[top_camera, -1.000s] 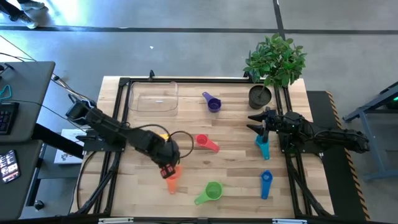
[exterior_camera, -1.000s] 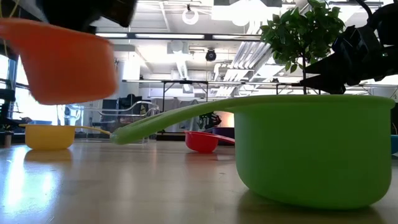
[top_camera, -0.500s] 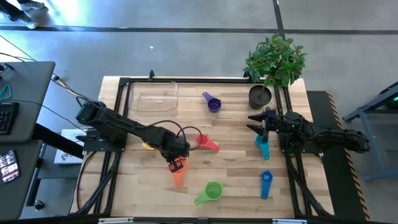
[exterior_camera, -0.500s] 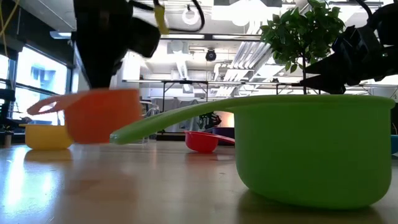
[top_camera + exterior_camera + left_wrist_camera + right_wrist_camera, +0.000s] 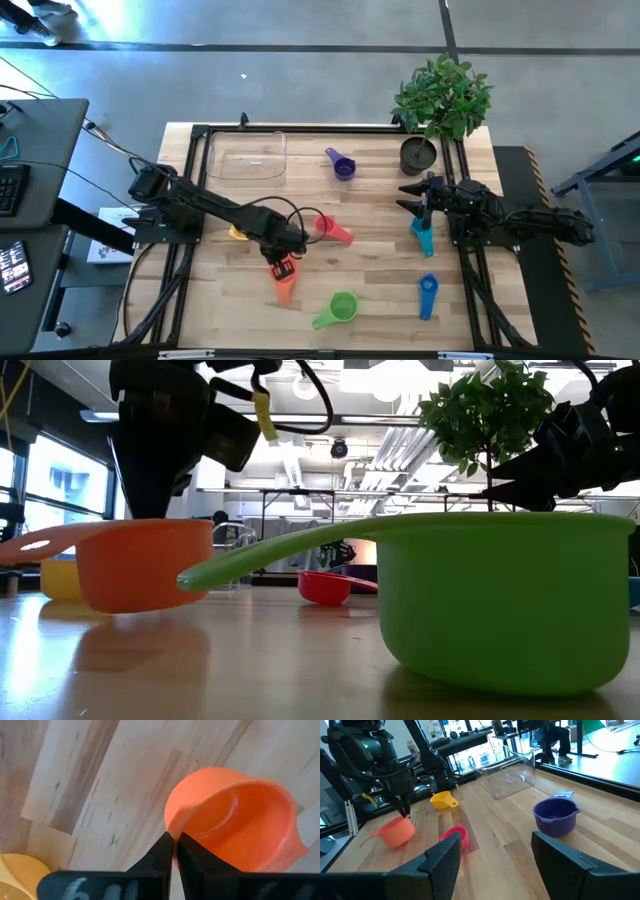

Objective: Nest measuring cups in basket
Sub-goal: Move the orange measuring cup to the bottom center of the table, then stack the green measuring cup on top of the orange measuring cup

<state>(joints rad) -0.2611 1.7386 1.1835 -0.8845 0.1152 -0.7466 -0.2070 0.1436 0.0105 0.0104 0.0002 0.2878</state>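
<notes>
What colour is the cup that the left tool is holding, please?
Orange; the cup shows best in the left wrist view.

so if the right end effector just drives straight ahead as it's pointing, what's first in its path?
Probably the purple cup, slightly off-centre between the open right end effector. The red cup lies off to the side. Depth unclear.

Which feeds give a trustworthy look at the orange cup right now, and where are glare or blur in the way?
Left wrist view: sharp on the orange cup, left gripper pinching its rim. Low view: bright ceiling lights behind, arm in silhouette; the green cup looms huge in front. High view: even light, cup small. Right wrist view: window glare on the table; the right gripper's own fingers blurred.
</notes>
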